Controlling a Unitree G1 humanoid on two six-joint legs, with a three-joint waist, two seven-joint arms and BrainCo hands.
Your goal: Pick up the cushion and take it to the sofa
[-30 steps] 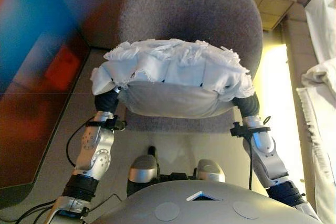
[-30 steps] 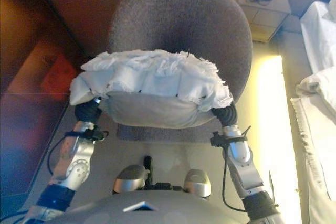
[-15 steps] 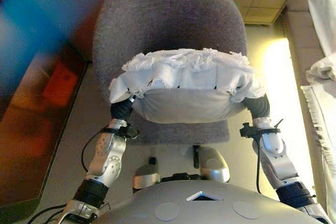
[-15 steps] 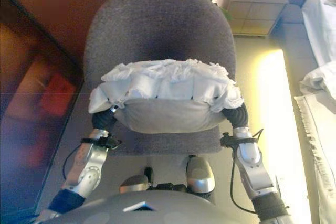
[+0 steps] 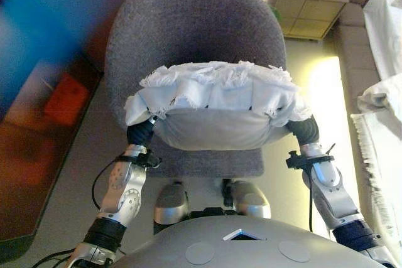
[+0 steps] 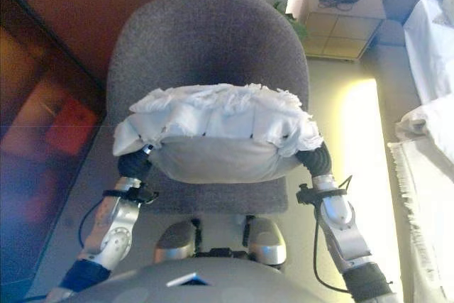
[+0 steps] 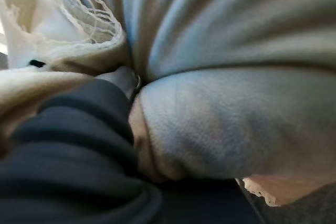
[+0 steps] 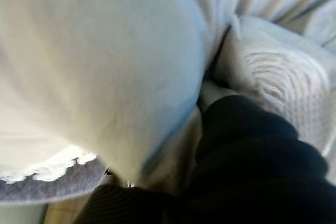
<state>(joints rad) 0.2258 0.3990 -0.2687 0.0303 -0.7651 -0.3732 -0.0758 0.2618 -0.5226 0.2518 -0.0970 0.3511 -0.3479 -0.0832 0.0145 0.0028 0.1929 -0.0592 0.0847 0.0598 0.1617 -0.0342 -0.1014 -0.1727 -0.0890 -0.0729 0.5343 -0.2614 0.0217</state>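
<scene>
**Hands buried in cushion, grip unreadable**

Left eye: left hand (image 5: 141, 133) and right hand (image 5: 304, 130) sit at opposite ends of the cushion (image 5: 213, 108), only dark covers showing. Cushion is up off the sofa (image 5: 188, 23), held between both arms in front of the torso. Frilled top, smooth grey underside.

Right eye: same. Bed edge (image 6: 429, 40) far right, well apart from the cushion.

Left wrist: cover pressed into fabric folds, fingers hidden. Can't tell how far open.

Right wrist: same, cover sunk into the cushion, fingers hidden.

Handling guess: light, soft, squashes under pressure, not fragile. Frill gives no firm hold; squeeze the ends of the stuffed body, or it may sag and slip.
</scene>
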